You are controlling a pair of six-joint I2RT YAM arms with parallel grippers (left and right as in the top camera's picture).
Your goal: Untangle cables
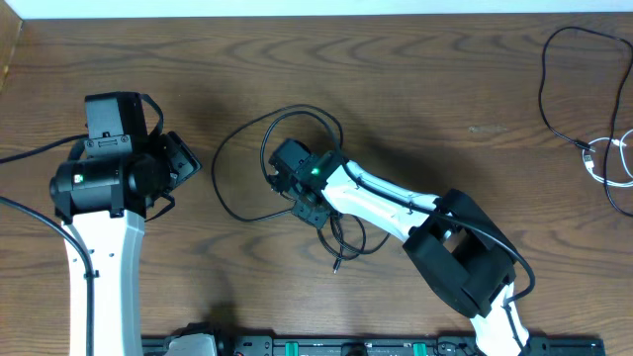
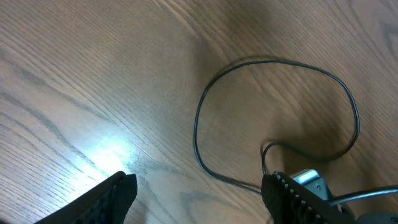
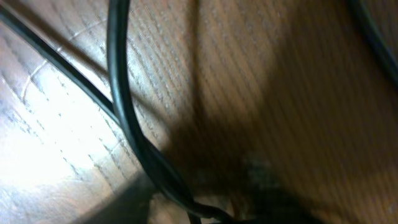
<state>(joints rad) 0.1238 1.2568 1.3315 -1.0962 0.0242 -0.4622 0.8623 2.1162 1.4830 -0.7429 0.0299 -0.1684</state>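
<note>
Right wrist view blurs; right claw (image 1: 295, 198) at cables (image 3: 124, 112) unreadable, left claw (image 2: 199, 183) spread.

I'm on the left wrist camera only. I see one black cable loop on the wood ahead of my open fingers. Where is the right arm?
Observer: In the overhead view, the right gripper is down at the right side of that black cable loop.
Operator: Is it gripping the cable?
Observer: I cannot tell. The right wrist view shows black strands crossing close under the camera, but not its fingers.
Operator: Any cables besides this loop?
Observer: Yes. A second bunch, with a white cable in it, lies at the right edge of the table, apart from both arms.
</note>
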